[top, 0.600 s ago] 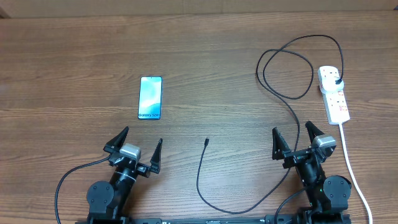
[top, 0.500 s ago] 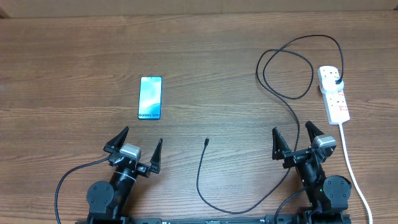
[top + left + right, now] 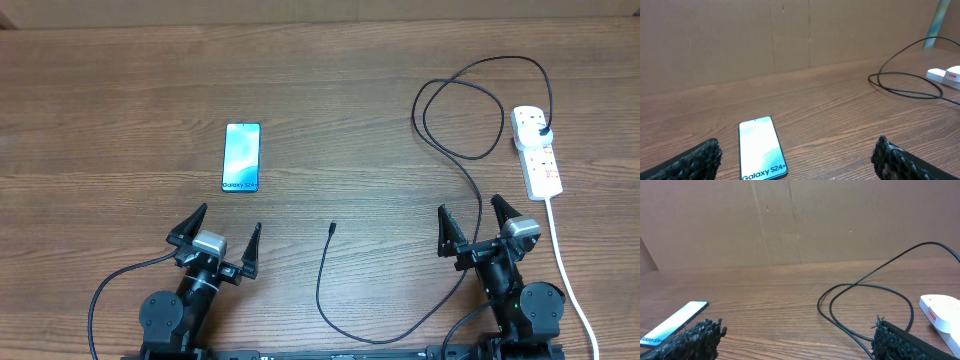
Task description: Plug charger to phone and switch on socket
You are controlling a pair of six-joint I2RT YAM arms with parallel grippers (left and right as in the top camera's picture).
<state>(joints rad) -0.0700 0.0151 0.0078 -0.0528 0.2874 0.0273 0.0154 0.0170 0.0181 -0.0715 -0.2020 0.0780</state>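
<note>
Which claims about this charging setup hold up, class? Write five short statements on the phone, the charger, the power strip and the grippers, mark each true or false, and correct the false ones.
1. The phone lies screen up, in front of the left gripper and not touching it. True.
2. The charger has its black plug in the power strip. True.
3. The charger's small tip is plugged into the phone. False: the small tip lies loose, apart from the phone.
4. The left gripper is shut on the charger. False: it is open and holds nothing.
5. The right gripper is open and empty. True.
</note>
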